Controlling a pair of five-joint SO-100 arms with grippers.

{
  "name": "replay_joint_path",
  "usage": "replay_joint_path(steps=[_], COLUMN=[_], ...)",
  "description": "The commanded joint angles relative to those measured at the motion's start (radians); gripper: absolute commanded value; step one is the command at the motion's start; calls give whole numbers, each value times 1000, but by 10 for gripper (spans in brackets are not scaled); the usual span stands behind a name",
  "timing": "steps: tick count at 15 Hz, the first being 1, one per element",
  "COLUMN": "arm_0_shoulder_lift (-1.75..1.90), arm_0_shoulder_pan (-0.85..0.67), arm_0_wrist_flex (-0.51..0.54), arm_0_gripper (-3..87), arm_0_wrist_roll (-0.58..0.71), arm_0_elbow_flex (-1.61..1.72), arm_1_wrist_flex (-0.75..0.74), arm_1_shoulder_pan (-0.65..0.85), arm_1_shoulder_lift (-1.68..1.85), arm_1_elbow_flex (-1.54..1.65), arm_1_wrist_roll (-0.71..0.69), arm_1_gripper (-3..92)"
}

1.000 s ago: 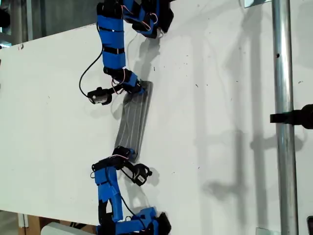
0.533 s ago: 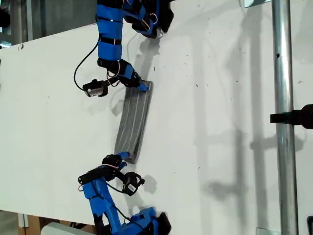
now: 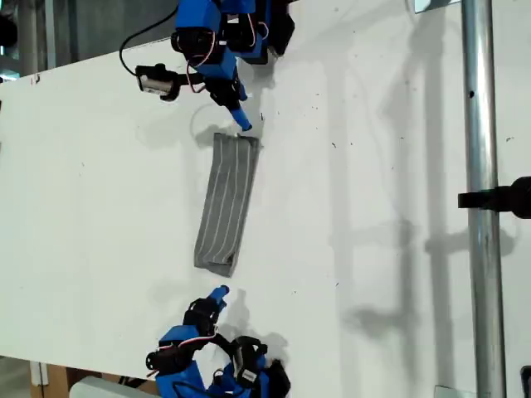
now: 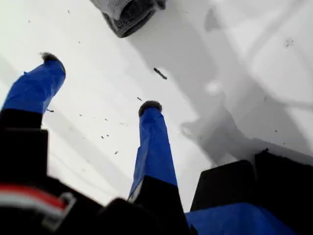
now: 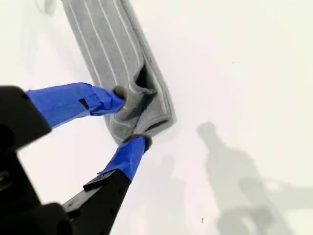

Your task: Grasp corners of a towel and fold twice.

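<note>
One towel (image 3: 226, 203), one pole (image 3: 481, 166), and two grippers: my first gripper (image 4: 99, 81), my second gripper (image 5: 132, 117)

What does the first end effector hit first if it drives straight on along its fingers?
Most likely the folded end of the towel, which lies ahead of my first end effector, past bare table. Depth is unclear: the table might come first.

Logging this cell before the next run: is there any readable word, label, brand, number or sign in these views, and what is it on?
None: no view shows readable text.
The towel carries only pale stripes, no tag or print.
My first gripper and my second gripper show plain blue tape and black parts, no markings.
The white table has only dark specks, and the metal pole is bare.
</note>
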Motion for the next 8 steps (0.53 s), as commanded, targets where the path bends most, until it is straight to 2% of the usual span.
replay_joint_path(steps=[1,3,4,5,6,7,8], arm_0_shoulder_lift=[298,649,861,1117,1328,1318,1312], arm_0_shoulder_pan=[181,313,354,368,373,388,396], arm_0_wrist_flex=[-178,-374,-399,-360,-259,-279,-290], arm_0_gripper=[20,-21,-27,-27,-28,-28,-28], arm_0_wrist_roll=[-149,-310,-377,-414,-472,-471,-476], arm_0_elbow_flex=[304,650,796,937,1057,1101,1129], arm_1_wrist_flex=[-11,-6,-12,-18,-20,-23,-26], arm_1_shoulder_pan=[-107,-201,-233,-258,-265,-255,-210], arm_1_shoulder_lift=[281,331,316,319,337,353,362], arm_1_elbow_flex=[126,155,167,183,196,204,213], arm_1_wrist_roll=[172,301,351,390,408,425,403], arm_1_gripper=[326,279,266,228,191,187,239])
